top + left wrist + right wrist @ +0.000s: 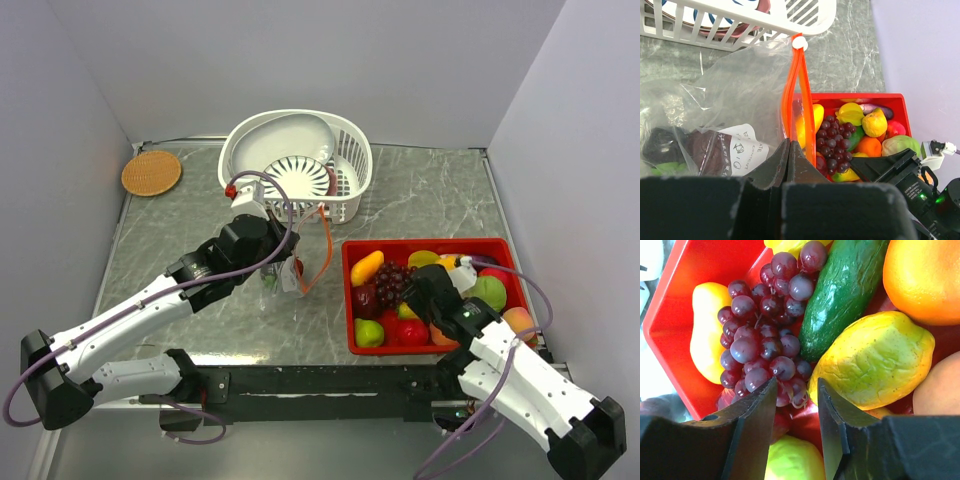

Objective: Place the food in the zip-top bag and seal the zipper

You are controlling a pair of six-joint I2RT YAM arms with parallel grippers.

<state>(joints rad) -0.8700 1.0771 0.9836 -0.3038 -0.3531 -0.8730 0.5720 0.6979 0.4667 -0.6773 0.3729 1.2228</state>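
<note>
Two fingers of the left gripper (pixel 789 152) are pinching shut on the orange-red zipper (pixel 792 90) of the clear zip-top bag (pixel 730 95). The bag is hanging above the marble table (pixel 420 190), near of the white basket (pixel 740 30) and left of the red tray (pixel 675 300). The right gripper (pixel 797 410) is holding its fingers slightly apart, gripping nothing, hovering over the purple grapes (pixel 765 335), which are lying beside a green cucumber (pixel 840 295) in the tray.
</note>
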